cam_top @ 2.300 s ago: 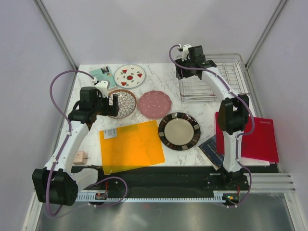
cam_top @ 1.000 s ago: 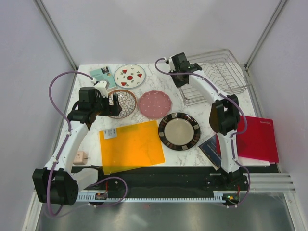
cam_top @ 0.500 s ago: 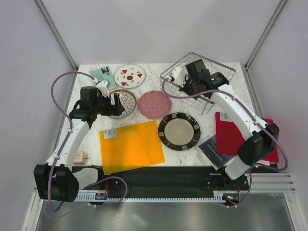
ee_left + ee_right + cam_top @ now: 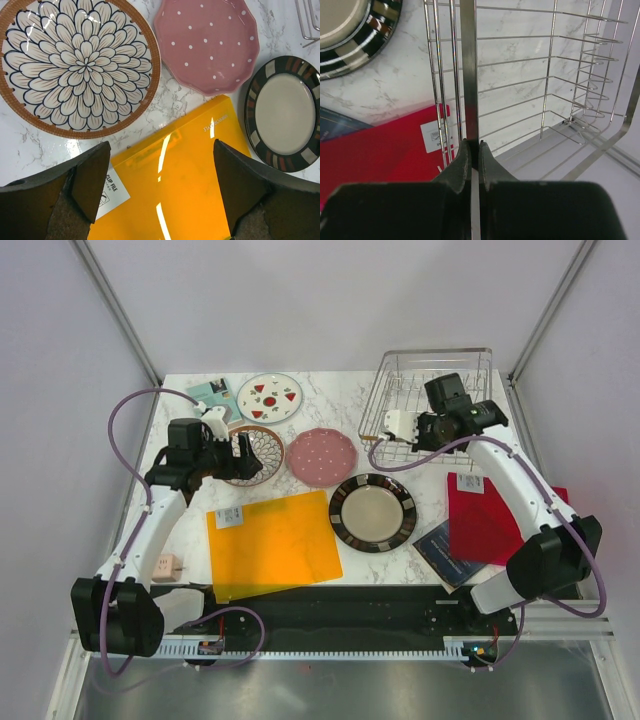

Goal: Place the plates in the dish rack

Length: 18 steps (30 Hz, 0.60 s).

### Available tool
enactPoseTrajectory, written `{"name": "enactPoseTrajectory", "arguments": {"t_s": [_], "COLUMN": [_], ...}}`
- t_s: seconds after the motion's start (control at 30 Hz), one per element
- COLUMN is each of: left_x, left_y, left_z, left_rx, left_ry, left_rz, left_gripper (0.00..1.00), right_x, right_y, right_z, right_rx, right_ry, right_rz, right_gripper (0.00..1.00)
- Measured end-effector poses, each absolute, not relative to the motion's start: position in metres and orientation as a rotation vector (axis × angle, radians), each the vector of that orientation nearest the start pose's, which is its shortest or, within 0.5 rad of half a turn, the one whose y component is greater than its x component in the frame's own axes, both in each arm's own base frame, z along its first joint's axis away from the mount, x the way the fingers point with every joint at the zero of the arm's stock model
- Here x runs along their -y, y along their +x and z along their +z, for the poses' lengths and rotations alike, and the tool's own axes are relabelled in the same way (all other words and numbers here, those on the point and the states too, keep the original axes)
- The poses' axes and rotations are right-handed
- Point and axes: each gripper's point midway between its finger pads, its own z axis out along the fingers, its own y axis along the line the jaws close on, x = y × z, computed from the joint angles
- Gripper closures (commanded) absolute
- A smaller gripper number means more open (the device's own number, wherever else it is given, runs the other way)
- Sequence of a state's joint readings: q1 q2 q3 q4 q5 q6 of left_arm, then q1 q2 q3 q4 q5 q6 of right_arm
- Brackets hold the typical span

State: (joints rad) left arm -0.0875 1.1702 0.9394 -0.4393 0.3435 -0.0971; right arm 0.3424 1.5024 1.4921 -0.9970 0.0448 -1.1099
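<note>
Four plates lie on the marble table: a white one with red and green shapes (image 4: 270,397), a lattice-pattern plate (image 4: 255,455) (image 4: 80,65), a pink dotted plate (image 4: 322,457) (image 4: 207,45) and a dark-rimmed, cream-centred plate (image 4: 373,512) (image 4: 287,112). My left gripper (image 4: 235,447) (image 4: 161,145) hangs open and empty above the lattice plate. The dish rack (image 4: 437,351) (image 4: 545,75) is at the back right. My right gripper (image 4: 428,430) (image 4: 471,145) is shut on a flat bar of the rack's rim.
An orange sheet (image 4: 275,545) (image 4: 175,190) lies at front centre. A red sheet (image 4: 500,530) (image 4: 375,150) and a dark booklet (image 4: 440,545) lie at front right. There is a teal card (image 4: 212,395) at the back left and a small beige object (image 4: 165,565) at the left edge.
My right arm has swung the rack, still gripped, from a tilted pose near the table's middle back toward the right rear corner. My left gripper has barely moved, its jaws slightly narrower.
</note>
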Motion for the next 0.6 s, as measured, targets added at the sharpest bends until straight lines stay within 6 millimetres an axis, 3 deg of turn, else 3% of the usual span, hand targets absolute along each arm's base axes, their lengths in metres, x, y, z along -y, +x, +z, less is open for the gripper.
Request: {"name": "enactPoseTrajectory", "arguments": {"t_s": [0.27,0.6], "left_x": [0.093,0.096], "left_y": [0.322,0.316], "left_z": [0.178,0.167], "left_rx": [-2.232,-2.257], "left_ry": [0.183,0.189], "left_rz": [-0.496,-0.52], "left_gripper": [0.13,0.14], "right_x": [-0.031,-0.003], "right_y": [0.375,0.365], "right_z": [0.21,0.18], "right_rx": [-1.888,-1.762], "right_ry": [-1.821,-1.973], "right_rz": [-0.361,-0.308], "right_gripper": [1.0,1.0]}}
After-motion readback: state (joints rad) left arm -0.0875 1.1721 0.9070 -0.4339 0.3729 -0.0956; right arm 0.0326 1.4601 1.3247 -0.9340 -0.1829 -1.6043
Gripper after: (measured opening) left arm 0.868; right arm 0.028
